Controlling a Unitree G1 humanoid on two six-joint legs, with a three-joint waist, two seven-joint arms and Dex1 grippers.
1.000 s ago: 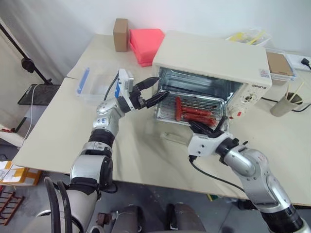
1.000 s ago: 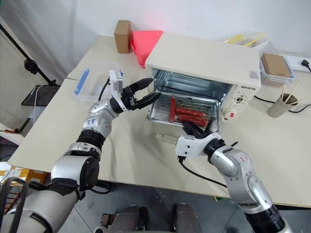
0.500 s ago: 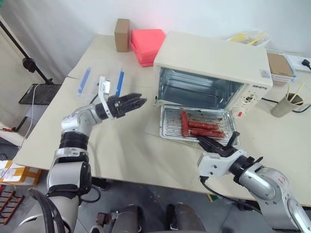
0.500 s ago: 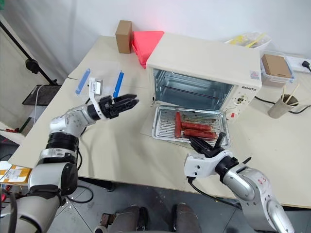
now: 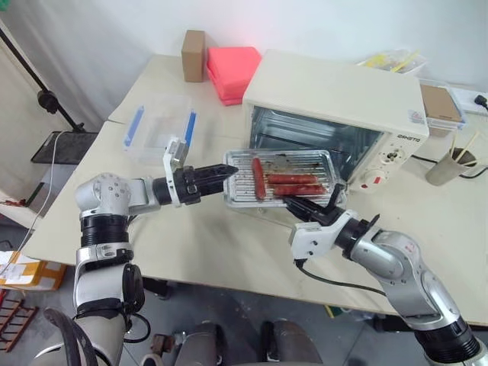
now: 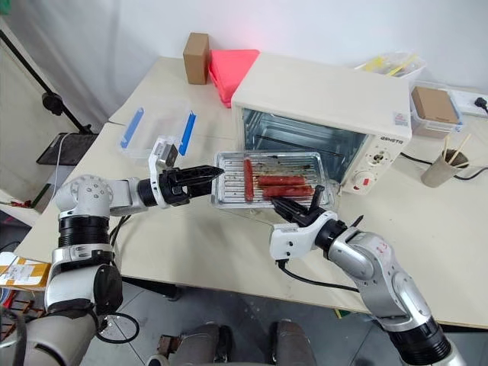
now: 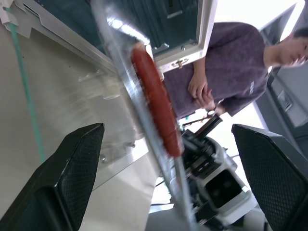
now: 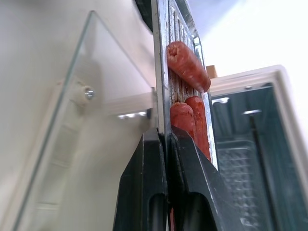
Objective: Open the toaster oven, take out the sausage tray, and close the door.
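The right gripper [image 5: 314, 210] is seen nearest, its two black fingers pinched tight on the near rim of the sausage tray [image 5: 278, 178], which is held up off the table [image 5: 229, 244] in front of the toaster oven [image 5: 335, 114]. In the right wrist view the tray edge [image 8: 161, 72] is clamped between the fingers [image 8: 144, 192], with sausages [image 8: 187, 65] lying on the wire rack just beyond. The left gripper [image 5: 219, 174] is held level beside the tray's left end, its fingers spread wide and not yet closed on it; in the left wrist view the tray's end and one sausage [image 7: 154, 96] stand between the parted fingers [image 7: 72, 168], and contact cannot be told. The door [image 8: 67, 144] is folded down flat under the tray, its glass pane seen in the right wrist view. Beyond, the oven cavity stands open. A clear plastic box with blue clips [image 5: 158, 128] lies left of the oven; a red folded cloth [image 5: 229, 69] and a brown carton [image 5: 192, 55] lie farther back.
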